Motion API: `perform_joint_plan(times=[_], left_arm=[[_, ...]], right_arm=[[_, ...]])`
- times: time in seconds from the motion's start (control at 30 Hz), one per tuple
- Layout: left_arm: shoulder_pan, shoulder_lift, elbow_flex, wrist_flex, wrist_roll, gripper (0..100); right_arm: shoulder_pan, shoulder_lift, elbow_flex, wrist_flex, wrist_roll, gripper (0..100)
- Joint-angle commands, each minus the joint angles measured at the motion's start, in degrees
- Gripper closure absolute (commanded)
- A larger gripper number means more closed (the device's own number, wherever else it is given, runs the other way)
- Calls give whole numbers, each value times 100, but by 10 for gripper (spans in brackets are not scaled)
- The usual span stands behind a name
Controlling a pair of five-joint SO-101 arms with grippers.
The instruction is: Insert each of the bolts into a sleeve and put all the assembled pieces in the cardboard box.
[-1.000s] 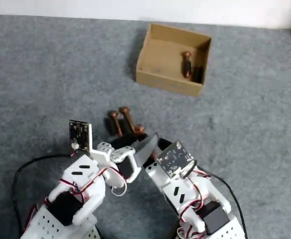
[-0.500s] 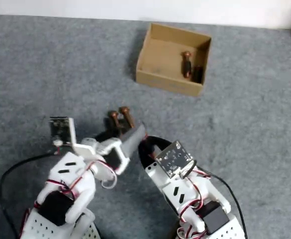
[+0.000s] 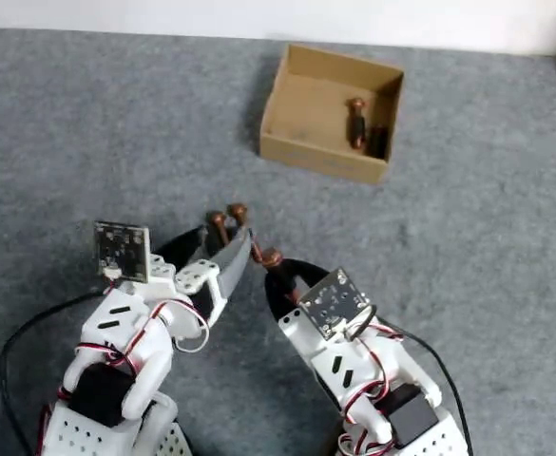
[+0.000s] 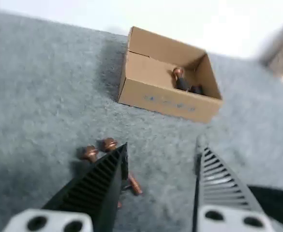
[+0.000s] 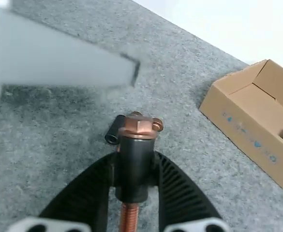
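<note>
Two bolts [image 4: 89, 153] hide partly behind the spread left hand [image 4: 162, 145]; right hand [image 5: 135, 162] clamps a sleeved bolt [image 5: 133, 181].

Shiny metal bolt [image 5: 137, 126], matt sleeve [image 5: 134, 164] (rough carpet [image 5: 59, 135]).

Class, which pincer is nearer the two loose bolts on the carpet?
Left. The left pincer hangs open at the loose bolts; the right pincer sits farther off to the side, shut on a sleeved bolt.

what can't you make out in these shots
Left wrist view: loose bolts' shanks, partly behind the left gripper.
Left wrist view: dark item beside the assembled piece in the cardboard box, too small.
Right wrist view: held bolt's tip below the sleeve, cut by the edge.
</note>
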Motion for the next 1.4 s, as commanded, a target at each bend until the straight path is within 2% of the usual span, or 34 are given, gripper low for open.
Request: perform_joint_plan(times=[0.0, 0.13, 0.3, 0.43, 0.6, 0.83, 1.1, 1.37], left_arm=[[-57, 31, -171, -26, -703, 865], [-48, 31, 259, -352, -1705, 1000], [-295, 31, 690, -879, -1785, 994], [-646, 31, 1147, -1565, -1785, 993], [-699, 31, 1341, -1793, -1785, 978], [-708, 31, 1455, -1829, -1785, 955], [-673, 31, 1473, -1837, -1793, 954], [-664, 31, 1613, -2136, -1793, 952]], right_arm=[[75, -22, -277, -101, 62, 995], [382, 13, -259, -365, 62, 995], [1244, 66, -286, -954, 53, 995], [1596, 1182, -743, -1244, 88, 995], [2000, 4084, -2905, -1473, 475, 995], [2809, 8655, -6791, -1358, 440, 995], [3301, 13174, -11275, -136, 431, 995], [3292, 15829, -15196, 1270, 431, 995]])
